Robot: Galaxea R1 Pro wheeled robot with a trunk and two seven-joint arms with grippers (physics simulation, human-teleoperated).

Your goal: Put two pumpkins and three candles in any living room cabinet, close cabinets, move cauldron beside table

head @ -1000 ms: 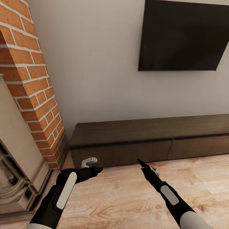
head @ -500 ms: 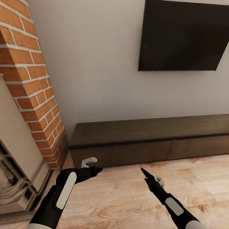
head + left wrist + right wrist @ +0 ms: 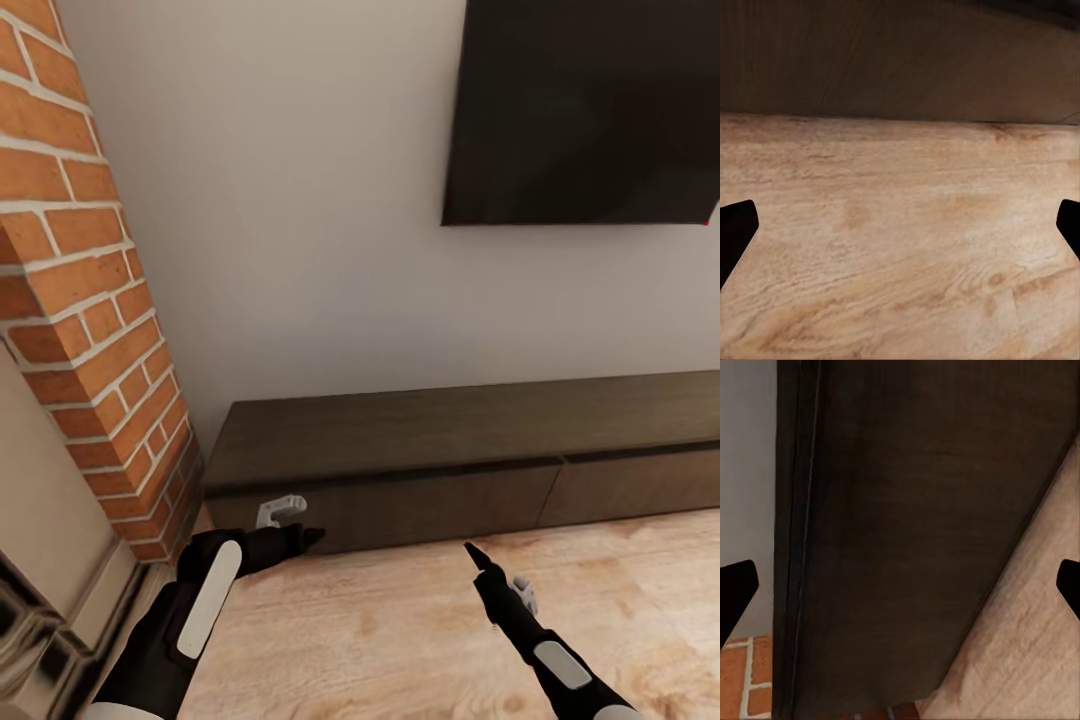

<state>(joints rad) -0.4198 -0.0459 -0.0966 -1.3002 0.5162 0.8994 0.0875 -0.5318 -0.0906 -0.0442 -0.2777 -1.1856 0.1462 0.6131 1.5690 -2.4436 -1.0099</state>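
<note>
The long, low, dark brown cabinet [image 3: 450, 440] runs along the wall ahead, and both of its visible drawer fronts sit flush and closed. My left gripper [image 3: 308, 538] hovers open just above the floor, close in front of the cabinet's left end; its wrist view has the cabinet's front [image 3: 900, 60] just past the open fingers [image 3: 735, 232]. My right gripper [image 3: 470, 552] is open too, low over the floor and a little short of the cabinet's front [image 3: 915, 525]. Both grippers hold nothing. The pumpkins, candles, cauldron and table are out of view.
A brick fireplace column [image 3: 90, 330] stands at the left, right beside the cabinet's end. A black TV [image 3: 585, 110] hangs on the grey wall above the cabinet. Pale wood floor [image 3: 400, 630] stretches in front.
The camera has moved slightly forward, making the cabinet and TV look a little larger and nearer. My right arm has drawn back from the cabinet toward me. The left arm has held still.
</note>
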